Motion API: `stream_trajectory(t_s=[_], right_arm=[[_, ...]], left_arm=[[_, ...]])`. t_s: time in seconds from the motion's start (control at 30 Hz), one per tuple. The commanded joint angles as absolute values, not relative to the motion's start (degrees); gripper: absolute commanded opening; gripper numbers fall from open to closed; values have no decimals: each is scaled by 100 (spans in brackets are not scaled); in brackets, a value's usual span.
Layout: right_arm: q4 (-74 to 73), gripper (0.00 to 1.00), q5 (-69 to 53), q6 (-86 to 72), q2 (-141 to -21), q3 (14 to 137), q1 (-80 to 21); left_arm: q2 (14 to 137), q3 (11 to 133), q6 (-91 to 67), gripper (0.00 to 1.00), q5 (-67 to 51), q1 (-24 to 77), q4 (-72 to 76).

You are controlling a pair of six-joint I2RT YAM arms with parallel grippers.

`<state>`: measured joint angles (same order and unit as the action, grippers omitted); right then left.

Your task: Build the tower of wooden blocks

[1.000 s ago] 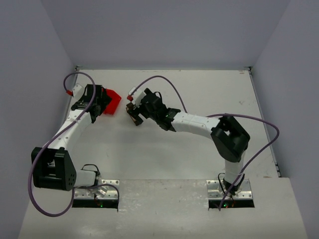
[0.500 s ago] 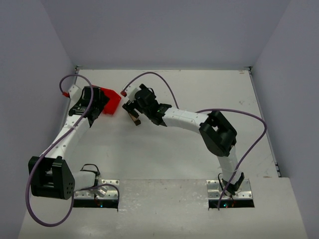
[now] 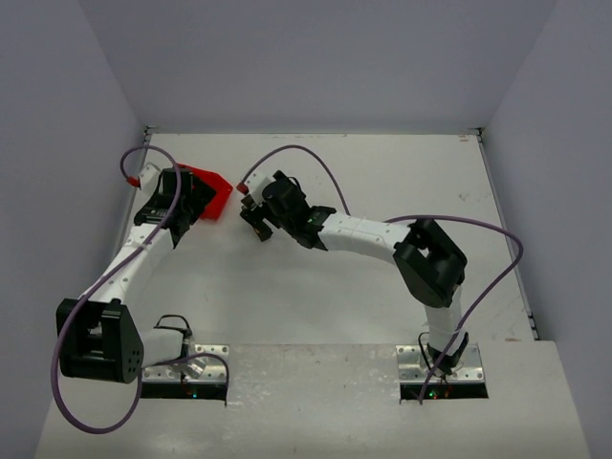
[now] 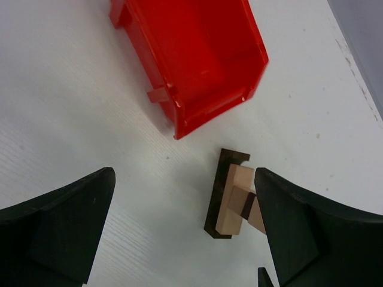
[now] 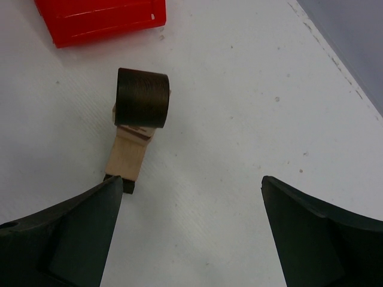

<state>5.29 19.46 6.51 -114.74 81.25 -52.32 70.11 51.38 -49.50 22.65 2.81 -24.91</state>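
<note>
Right end effector (image 5: 190,180) gapes empty near the seemingly upright wood block tower (image 5: 141,101).

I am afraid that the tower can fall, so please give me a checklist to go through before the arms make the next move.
1. The left gripper is open and empty: ok.
2. The right gripper is open and empty: ok.
3. The wood block tower stands upright, with a dark block on top: ok.
4. The red bin is apart from the tower: ok.
5. The right gripper's finger is clear of the tower's base: cannot tell; they meet in the right wrist view.
6. More blocks to place: cannot tell; none lies loose on the table.
</note>
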Motion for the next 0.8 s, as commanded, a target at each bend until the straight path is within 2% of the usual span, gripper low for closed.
stream_trajectory(t_s=[0.0, 0.2, 0.27, 0.5, 0.77], right_arm=[[650, 99, 2306, 298, -10686, 7795, -5291], [621, 99, 2877, -194, -9865, 6925, -5282], [569, 99, 3145, -286, -9615, 6603, -5282], [318, 99, 3577, -504, -9036, 6093, -5254], [108, 99, 3775, -624, -8903, 5959, -5238]], left_arm=[[6935, 4983, -4597, 100, 1185, 220, -1493], [7373, 5077, -4575, 100, 235, 229, -923], [7641, 5124, -4530, 100, -425, 229, -697], [8224, 5335, -4496, 100, -1681, 299, 49], [8227, 5378, -4465, 100, -1827, 387, 297]])
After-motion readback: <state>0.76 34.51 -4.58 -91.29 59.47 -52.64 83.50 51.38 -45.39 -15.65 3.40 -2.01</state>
